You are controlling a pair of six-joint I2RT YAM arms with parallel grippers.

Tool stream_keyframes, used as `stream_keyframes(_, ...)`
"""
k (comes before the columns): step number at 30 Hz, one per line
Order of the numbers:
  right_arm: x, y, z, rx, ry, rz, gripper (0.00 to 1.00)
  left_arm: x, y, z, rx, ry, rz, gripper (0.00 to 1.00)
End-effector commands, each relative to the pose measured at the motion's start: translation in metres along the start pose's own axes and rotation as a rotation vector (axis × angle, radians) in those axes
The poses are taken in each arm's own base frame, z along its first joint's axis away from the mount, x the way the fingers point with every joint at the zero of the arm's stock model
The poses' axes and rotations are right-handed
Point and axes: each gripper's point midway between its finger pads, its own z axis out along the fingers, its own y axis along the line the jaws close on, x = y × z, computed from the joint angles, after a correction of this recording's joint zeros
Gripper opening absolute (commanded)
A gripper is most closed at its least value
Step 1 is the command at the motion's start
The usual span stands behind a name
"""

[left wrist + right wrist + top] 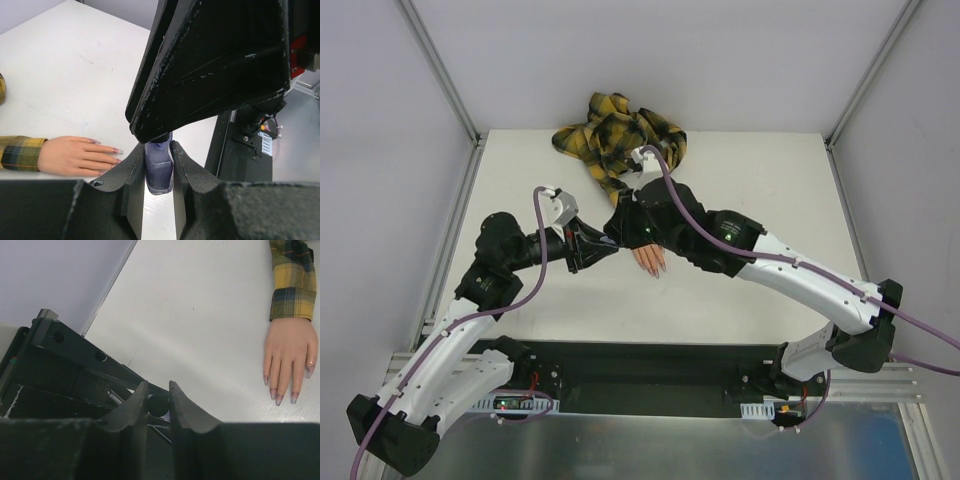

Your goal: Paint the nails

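The mannequin hand is lying palm down on the white table, its fingers stretching out flat and its wrist disappearing into a yellow-black plaid sleeve. The nails are showing as small pinkish-purple tips at the ends of those fingers, resting on the table and touching neither arm. Just beyond the fingertips of the mannequin hand, the left gripper is clamping a small dark purple bottle upright between its two black fingers, which are pressing against both of its sides. The right gripper is hanging directly above that bottle, and its bulk is filling much of the left wrist view. In the right wrist view its fingers are sitting close together with the black cap of the bottle between them, and the right gripper is still closing. From above, the two arms are meeting beside the mannequin hand, the right one crossing over its wrist and hiding part of it.
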Motion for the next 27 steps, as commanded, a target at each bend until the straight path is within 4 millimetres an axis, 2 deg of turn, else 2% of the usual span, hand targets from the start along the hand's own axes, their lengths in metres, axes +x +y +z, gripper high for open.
stream_keyframes(1, -0.006, -0.004, -0.010, -0.008, -0.033, -0.029, 0.14, -0.020, -0.014, -0.002, 0.049, -0.071, 0.056, 0.00)
stream_keyframes(2, -0.005, -0.005, -0.011, -0.014, -0.031, -0.048, 0.04, -0.019, -0.018, -0.002, 0.072, -0.068, 0.054, 0.00)
stream_keyframes(3, -0.007, -0.004, -0.012, -0.029, -0.036, -0.072, 0.01, -0.019, -0.022, -0.003, 0.092, -0.067, 0.053, 0.00)
stream_keyframes(4, 0.001, 0.003, -0.017, -0.106, -0.009, -0.183, 0.01, -0.023, -0.029, -0.003, 0.132, -0.076, 0.069, 0.00)
stream_keyframes(6, -0.002, 0.013, -0.023, -0.227, -0.034, -0.334, 0.01, -0.021, -0.059, -0.010, 0.305, -0.060, 0.071, 0.00)
stream_keyframes(7, 0.026, 0.028, -0.039, -0.464, 0.002, -0.550, 0.01, -0.027, -0.073, -0.014, 0.382, -0.089, 0.070, 0.00)
stream_keyframes(8, 0.032, 0.047, -0.051, -0.657, -0.058, -0.636, 0.00, -0.025, -0.090, -0.023, 0.481, -0.080, 0.095, 0.00)
stream_keyframes(9, 0.035, 0.047, -0.061, -0.791, -0.096, -0.689, 0.00, -0.024, -0.096, -0.026, 0.515, -0.084, 0.098, 0.00)
stream_keyframes(10, 0.040, 0.054, -0.080, -0.938, -0.111, -0.679, 0.00, -0.022, -0.101, -0.030, 0.540, -0.073, 0.060, 0.00)
stream_keyframes(11, 0.028, 0.046, -0.081, -0.967, -0.086, -0.606, 0.00, -0.024, -0.106, -0.032, 0.565, -0.084, 0.096, 0.00)
stream_keyframes(12, 0.030, 0.046, -0.085, -1.017, -0.029, -0.588, 0.00, -0.022, -0.109, -0.034, 0.580, -0.075, 0.097, 0.00)
stream_keyframes(15, 0.037, 0.042, -0.081, -0.998, 0.017, -0.584, 0.00, -0.022, -0.107, -0.032, 0.569, -0.083, 0.098, 0.00)
stream_keyframes(19, 0.032, 0.037, -0.076, -0.914, -0.001, -0.529, 0.00, -0.023, -0.101, -0.029, 0.535, -0.095, 0.108, 0.00)
stream_keyframes(20, 0.030, 0.037, -0.075, -0.889, -0.006, -0.518, 0.05, -0.023, -0.098, -0.027, 0.517, -0.098, 0.100, 0.00)
stream_keyframes(21, 0.027, 0.035, -0.073, -0.844, -0.004, -0.472, 0.16, -0.020, -0.094, -0.024, 0.496, -0.084, 0.072, 0.00)
stream_keyframes(22, 0.015, 0.027, -0.065, -0.738, -0.041, -0.438, 0.35, -0.023, -0.088, -0.021, 0.455, -0.102, 0.093, 0.00)
stream_keyframes(23, 0.013, 0.023, -0.063, -0.684, -0.031, -0.398, 0.41, -0.024, -0.082, -0.018, 0.421, -0.107, 0.088, 0.00)
stream_keyframes(24, 0.001, 0.026, -0.068, -0.642, -0.048, -0.350, 0.46, -0.019, -0.074, -0.015, 0.371, -0.085, 0.039, 0.00)
stream_keyframes(25, -0.012, 0.013, -0.060, -0.508, -0.086, -0.315, 0.55, -0.026, -0.059, -0.010, 0.280, -0.119, 0.069, 0.00)
stream_keyframes(26, -0.003, 0.010, -0.061, -0.449, -0.047, -0.301, 0.58, -0.026, -0.052, -0.009, 0.235, -0.121, 0.068, 0.00)
stream_keyframes(27, -0.008, 0.008, -0.062, -0.393, -0.052, -0.287, 0.60, -0.025, -0.044, -0.007, 0.189, -0.119, 0.063, 0.00)
